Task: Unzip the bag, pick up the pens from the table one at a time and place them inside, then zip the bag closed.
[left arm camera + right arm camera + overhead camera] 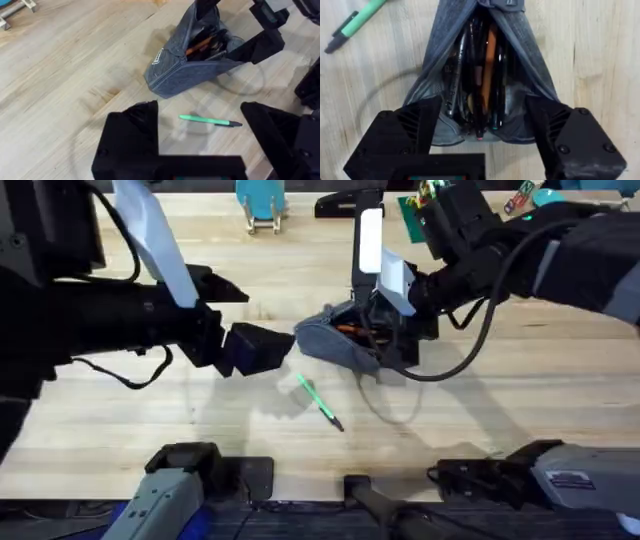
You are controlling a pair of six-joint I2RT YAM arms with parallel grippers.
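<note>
From overhead: blue-grey bag [340, 340] lying near mid-table [520, 410], unzipped, mouth gaping with an orange pen and dark pen shafts showing; long axis running roughly from lower left up toward the right arm. Green pen [320, 402] lying flat just below the bag, apart from it, long axis slanting from upper left to lower right, dark tip at the lower right end. Left gripper [262, 348] hovering just left of the bag, empty; right gripper [395, 330] down at the bag's far end. In the left wrist view: fingers spread wide with nothing between them, the green pen [210, 120] lying crosswise in the gap ahead, green end toward one finger, dark tip toward the other; bag [192, 62] beyond, slumped and open. Probably light, stiff and smooth, likely to roll or skid on the bare wood, so best pinched across the barrel near its middle, fingers square to the long axis. In the right wrist view: bag [485, 75] seen straight down its length, soft fabric sagging, several pens packed lengthwise inside, zipper end at the far point; right gripper [485, 135] with fingers parted wide at either side of the near end, seemingly bracing the mouth open, though actual contact with the cloth hard to confirm; green pen [357, 22] off to the side. Limp cloth, likely to collapse once released, so better held by the seam or end.
</note>
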